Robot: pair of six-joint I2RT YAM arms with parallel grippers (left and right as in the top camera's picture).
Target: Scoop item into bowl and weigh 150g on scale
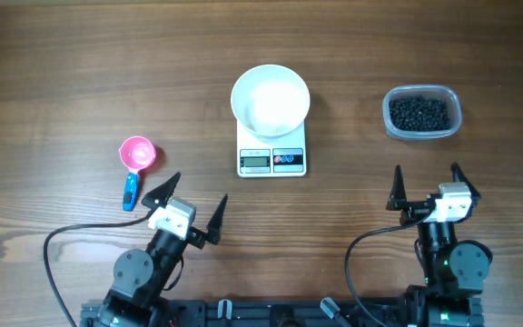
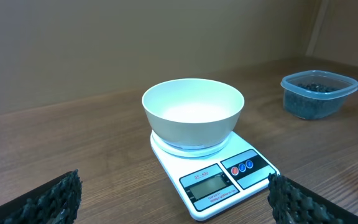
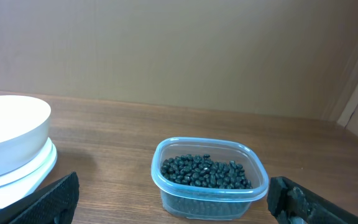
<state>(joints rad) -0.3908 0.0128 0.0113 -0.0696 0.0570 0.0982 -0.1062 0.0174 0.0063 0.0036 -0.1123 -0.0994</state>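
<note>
Sitting on the scale (image 1: 271,161) is the bowl (image 1: 271,98) (white). Left gripper (image 1: 200,186) and right gripper (image 1: 426,167) gape wide

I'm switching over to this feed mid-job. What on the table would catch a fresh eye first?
The empty white bowl sitting on the small white scale at the table's centre stands out first. To its right a clear tub holds the black beans, and to its left lies a pink scoop with a blue handle. The left gripper and right gripper are open near the front edge, holding nothing.
</note>
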